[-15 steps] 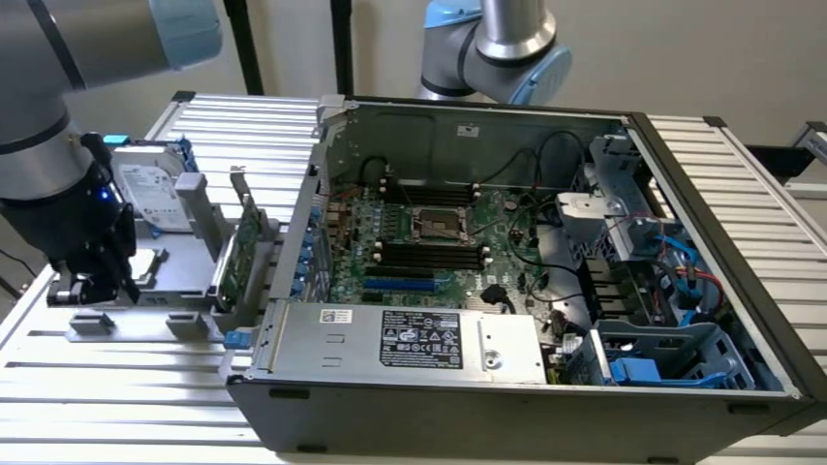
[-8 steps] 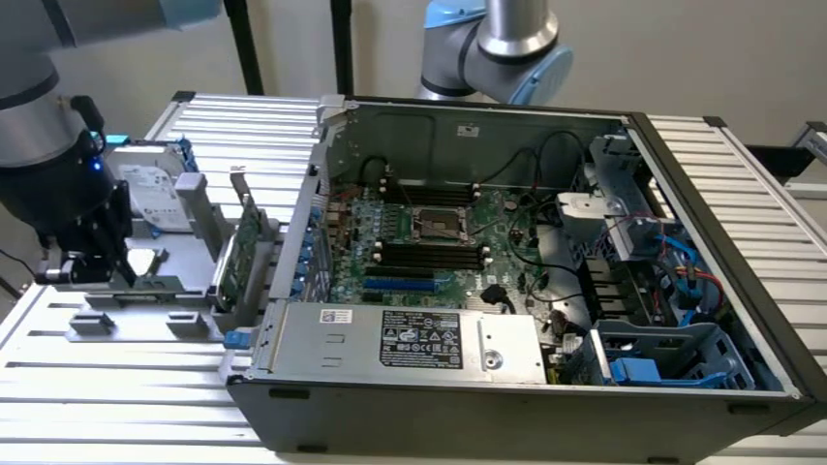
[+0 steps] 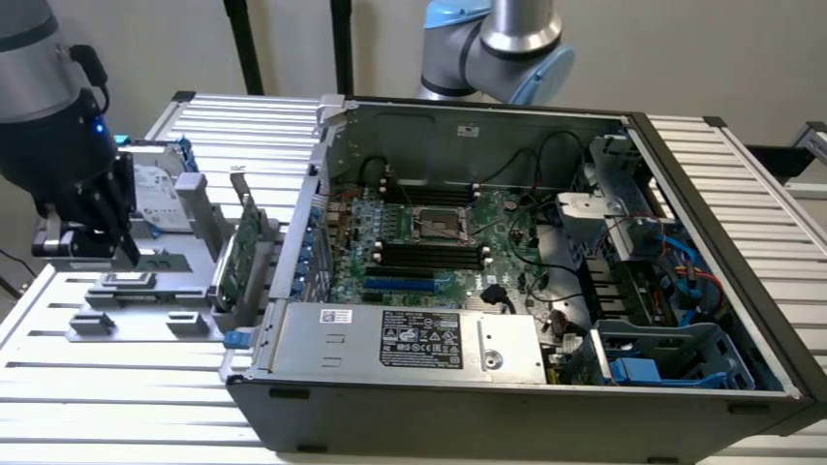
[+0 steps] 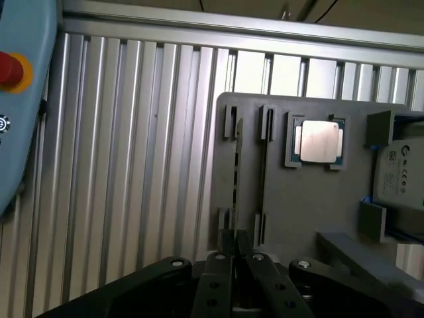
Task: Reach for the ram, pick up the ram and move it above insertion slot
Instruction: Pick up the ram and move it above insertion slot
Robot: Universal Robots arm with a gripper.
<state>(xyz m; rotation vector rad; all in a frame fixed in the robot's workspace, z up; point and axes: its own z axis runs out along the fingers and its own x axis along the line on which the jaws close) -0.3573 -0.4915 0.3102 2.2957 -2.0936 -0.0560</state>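
Nearly shut, my gripper (image 4: 235,244) looks pinched on the ram (image 4: 239,172) (edge-on), long axis running straight ahead along gray holder (image 4: 311,205).

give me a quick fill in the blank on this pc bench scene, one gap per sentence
1. The computer case lies with its side ____.
2. The button on the blue panel is ____.
3. The memory stick is held on its ____ above the grey tray.
4. The hand is over that tray, on the exterior view's ____.

Missing words: open; red; edge; left
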